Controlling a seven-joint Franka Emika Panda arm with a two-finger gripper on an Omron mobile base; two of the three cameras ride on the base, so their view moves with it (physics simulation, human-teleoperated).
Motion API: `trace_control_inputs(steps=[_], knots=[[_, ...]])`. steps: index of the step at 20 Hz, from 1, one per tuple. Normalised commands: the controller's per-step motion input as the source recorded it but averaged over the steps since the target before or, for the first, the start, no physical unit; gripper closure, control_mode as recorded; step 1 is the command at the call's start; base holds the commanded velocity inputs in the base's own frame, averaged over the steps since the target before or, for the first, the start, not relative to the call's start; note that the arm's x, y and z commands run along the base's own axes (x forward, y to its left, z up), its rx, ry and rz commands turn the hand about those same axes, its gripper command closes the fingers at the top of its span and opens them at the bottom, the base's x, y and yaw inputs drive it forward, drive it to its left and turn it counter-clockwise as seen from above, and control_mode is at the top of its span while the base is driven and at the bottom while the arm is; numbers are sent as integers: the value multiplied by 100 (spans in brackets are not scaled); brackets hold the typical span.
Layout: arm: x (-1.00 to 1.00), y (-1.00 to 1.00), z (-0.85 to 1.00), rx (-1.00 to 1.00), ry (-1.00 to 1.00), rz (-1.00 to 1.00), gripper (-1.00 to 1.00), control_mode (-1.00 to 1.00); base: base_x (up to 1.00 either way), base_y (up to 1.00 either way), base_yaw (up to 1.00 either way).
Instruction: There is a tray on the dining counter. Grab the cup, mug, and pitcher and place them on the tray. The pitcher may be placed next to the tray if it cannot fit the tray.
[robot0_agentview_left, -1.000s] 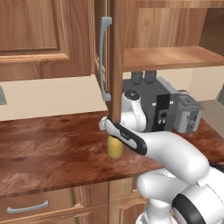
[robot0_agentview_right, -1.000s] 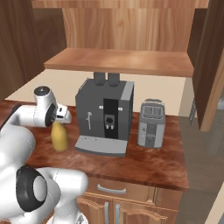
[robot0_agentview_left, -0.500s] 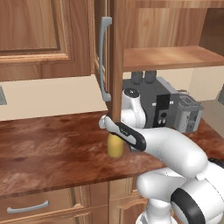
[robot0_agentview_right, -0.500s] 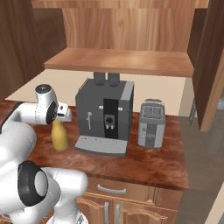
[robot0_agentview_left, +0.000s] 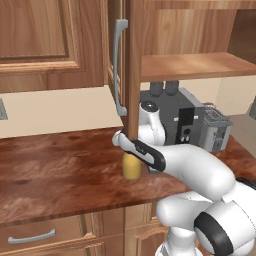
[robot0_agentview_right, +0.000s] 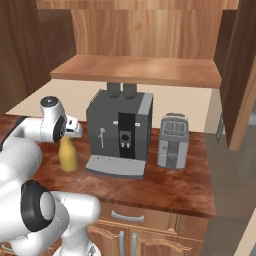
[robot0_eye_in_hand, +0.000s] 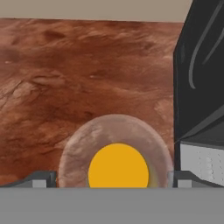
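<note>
The mustard-yellow pitcher (robot0_agentview_left: 131, 167) stands upright on the wood counter (robot0_agentview_left: 60, 170), just left of the coffee machine. My gripper (robot0_eye_in_hand: 111, 178) hangs directly over it, open, pointing down. In the hand view the pitcher (robot0_eye_in_hand: 118, 166) is seen from above, its pale rim and yellow inside between my two fingertips (robot0_eye_in_hand: 41, 178), which stand apart from it on either side. From the right base view the hand (robot0_agentview_right: 72, 128) sits on top of the pitcher (robot0_agentview_right: 68, 156) and covers its neck. The tray, cup, mug and dining counter are out of view.
A dark grey coffee machine (robot0_agentview_right: 120, 132) stands close to the right of the pitcher, with a small toaster (robot0_agentview_right: 172, 140) beyond it. An open cabinet door (robot0_agentview_left: 131, 65) hangs just above my hand, and a shelf (robot0_agentview_right: 135, 70) runs over the machines.
My hand has shifted a little toward the coffee machine and settled over the pitcher. The pitcher has not moved and the jaws stay open.
</note>
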Motion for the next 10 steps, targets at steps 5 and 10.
trace_control_inputs(steps=[5,10], knots=[[1,0,-13,0,-1,0,-100,-100,0,0,0],[0,0,0,0,0,0,-100,-100,0,0,0]])
